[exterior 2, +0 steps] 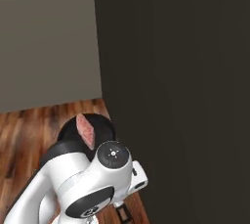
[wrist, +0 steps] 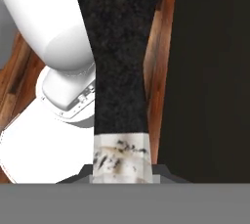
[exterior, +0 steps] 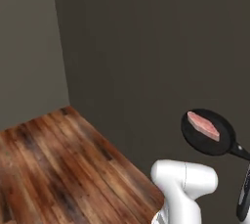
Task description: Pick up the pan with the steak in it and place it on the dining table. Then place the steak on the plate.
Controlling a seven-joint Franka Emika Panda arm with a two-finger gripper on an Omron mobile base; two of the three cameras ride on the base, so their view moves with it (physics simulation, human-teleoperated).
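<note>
Two big surfaces take most of the scene: a dark wall at the far side and a wooden floor at the near left. Smaller is the pan, which hangs in the air at the right, above the white arm, clear of the floor and not on any table. Its long handle runs down into the gripper, whose fingers are pressed together on the handle's pale end. Smallest is the steak, lying flat inside the pan. I judge the pan stiff and rather heavy at the far end of such a thin handle, so it may tilt. The raw steak is probably soft and slippery, best pinched at an edge.
</note>
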